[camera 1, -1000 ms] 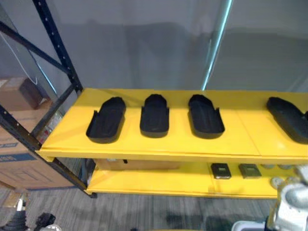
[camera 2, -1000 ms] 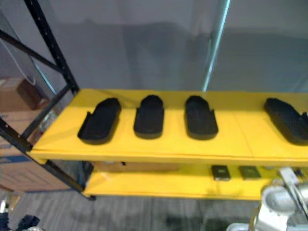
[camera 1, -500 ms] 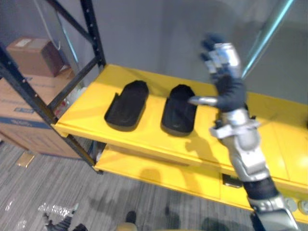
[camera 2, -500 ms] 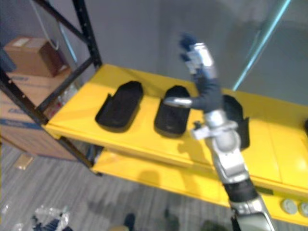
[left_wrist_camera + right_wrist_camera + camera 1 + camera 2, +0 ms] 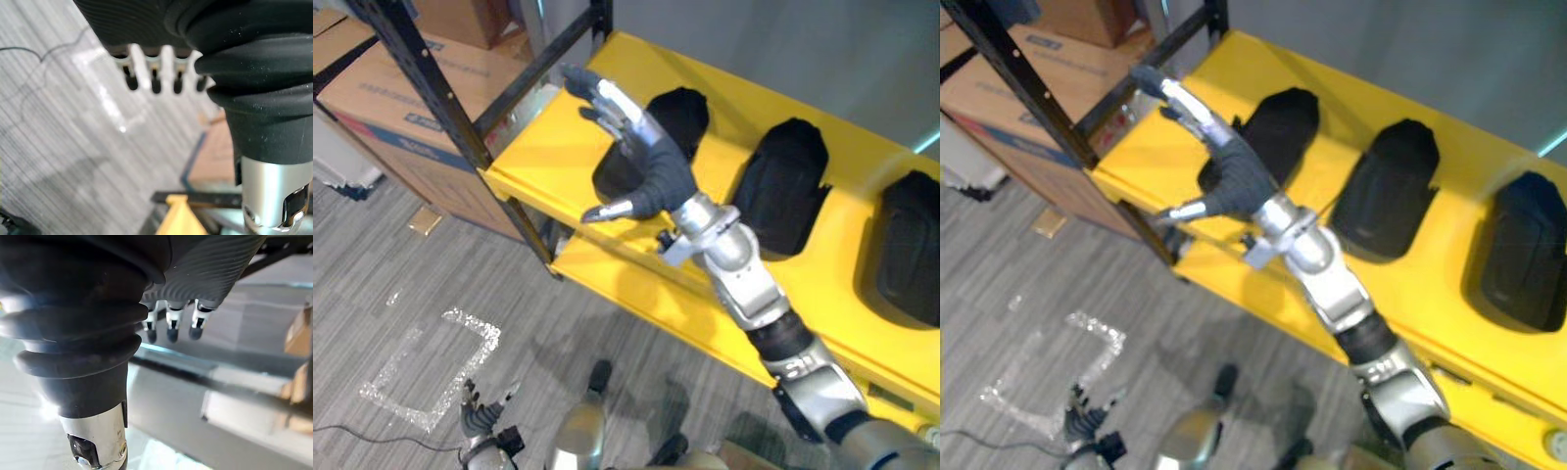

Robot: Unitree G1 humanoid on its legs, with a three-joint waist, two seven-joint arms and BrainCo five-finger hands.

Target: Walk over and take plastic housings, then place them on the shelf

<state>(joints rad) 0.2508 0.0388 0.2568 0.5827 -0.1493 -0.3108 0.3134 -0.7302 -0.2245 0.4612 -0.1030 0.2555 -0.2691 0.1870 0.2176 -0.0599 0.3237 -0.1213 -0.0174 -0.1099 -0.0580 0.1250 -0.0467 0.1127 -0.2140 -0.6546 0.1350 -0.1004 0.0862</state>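
Item: three black plastic housings, lying side by side and apart on the top level of the yellow shelf (image 5: 548,137): left housing (image 5: 1278,122), middle housing (image 5: 1386,186), right housing (image 5: 1523,250). None is held. Right hand (image 5: 651,171): raised in front of the left housing and covering its near end, fingers (image 5: 607,98) spread straight, thumb out to the side, nothing in it (whether it touches the housing cannot be told). The right wrist view gives the same hand from behind, fingertips (image 5: 168,335) extended against a grey wall and a dark beam, which the head views do not give. Left hand (image 5: 480,419): low at the robot's side, well apart from the shelf; its wrist view shows relaxed fingers (image 5: 154,83) holding nothing above the grey floor, with a yellow shelf corner (image 5: 178,218) past them. Surroundings: black rack upright (image 5: 435,98), cardboard boxes (image 5: 396,83) behind it, a silvery tape outline (image 5: 470,321) on the floor. Change: the whole picture has shifted, so the camera has moved; against the housings, the right hand stood before the third one half a second ago and is now over the first. A second ago the arm was low at the view's corner, and a fourth housing showed farther right.
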